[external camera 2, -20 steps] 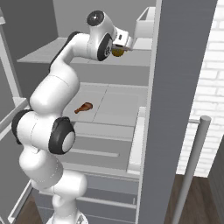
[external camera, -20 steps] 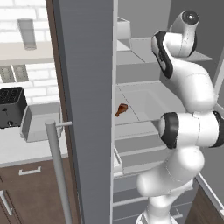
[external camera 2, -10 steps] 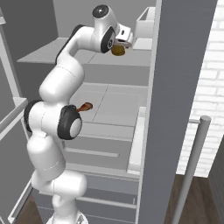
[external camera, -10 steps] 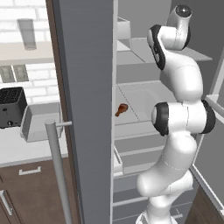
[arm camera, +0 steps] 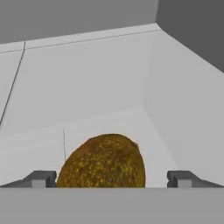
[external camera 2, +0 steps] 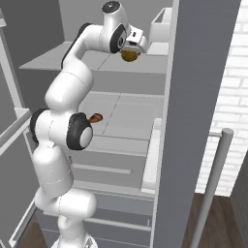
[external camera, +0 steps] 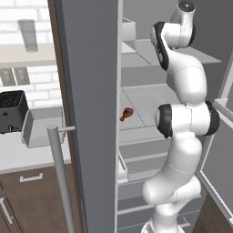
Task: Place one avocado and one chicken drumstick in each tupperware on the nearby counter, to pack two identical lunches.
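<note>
Standing open, fridge (external camera 2: 121, 121) with arm reaching onto upper shelf (external camera 2: 63, 58). Surface (external camera: 18, 152) at left carries tupperware (external camera: 43, 129), just beside black toaster (external camera: 10, 110). Tool (arm camera: 111, 179) spread wide, fingertips (arm camera: 41, 178) either side of olive-brown avocado (arm camera: 103, 164), gaps visible both sides, not pinching. Same avocado (external camera 2: 128, 54) under hand on upper shelf. Chicken drumstick (external camera: 126, 113) lying on middle shelf, well below avocado.

Open shelf floor ahead beyond the olive-brown avocado (arm camera: 103, 161) (lodged between the wide-spread claw (arm camera: 109, 179) tips); hemmed by shelf side wall (arm camera: 183, 105) and back wall (arm camera: 74, 17).
</note>
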### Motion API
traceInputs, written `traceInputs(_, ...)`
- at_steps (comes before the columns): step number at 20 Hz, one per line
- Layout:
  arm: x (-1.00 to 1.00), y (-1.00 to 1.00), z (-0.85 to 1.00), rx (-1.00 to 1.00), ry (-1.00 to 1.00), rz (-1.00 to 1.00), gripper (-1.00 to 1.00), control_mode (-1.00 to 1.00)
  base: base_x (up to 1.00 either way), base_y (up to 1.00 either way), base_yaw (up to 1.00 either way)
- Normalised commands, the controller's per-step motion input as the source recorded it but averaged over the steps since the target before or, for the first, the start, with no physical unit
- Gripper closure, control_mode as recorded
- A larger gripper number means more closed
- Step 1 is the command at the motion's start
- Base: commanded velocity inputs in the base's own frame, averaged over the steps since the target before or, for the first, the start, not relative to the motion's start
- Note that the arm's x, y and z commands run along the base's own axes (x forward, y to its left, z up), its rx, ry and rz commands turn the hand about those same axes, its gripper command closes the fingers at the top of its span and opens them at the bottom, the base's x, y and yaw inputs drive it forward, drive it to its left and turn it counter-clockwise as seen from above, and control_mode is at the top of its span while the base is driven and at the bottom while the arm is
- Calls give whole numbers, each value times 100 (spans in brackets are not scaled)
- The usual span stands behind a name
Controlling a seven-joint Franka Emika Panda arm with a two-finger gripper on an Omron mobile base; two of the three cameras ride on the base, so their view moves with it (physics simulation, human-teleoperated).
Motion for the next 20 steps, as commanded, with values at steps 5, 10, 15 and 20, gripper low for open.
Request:
traceInputs(5, 0, 1, -30, 0, 1, 0, -100, -100, 0, 0, 0)
traceInputs(10, 0, 0, -44, 0, 0, 0, 100, -100, 0, 0, 0)
traceInputs(15, 0, 2, -47, 0, -8, 0, 100, -100, 0, 0, 0)
traceInputs(20, 0, 15, -30, -3, -27, 5, 100, -100, 0, 0, 0)
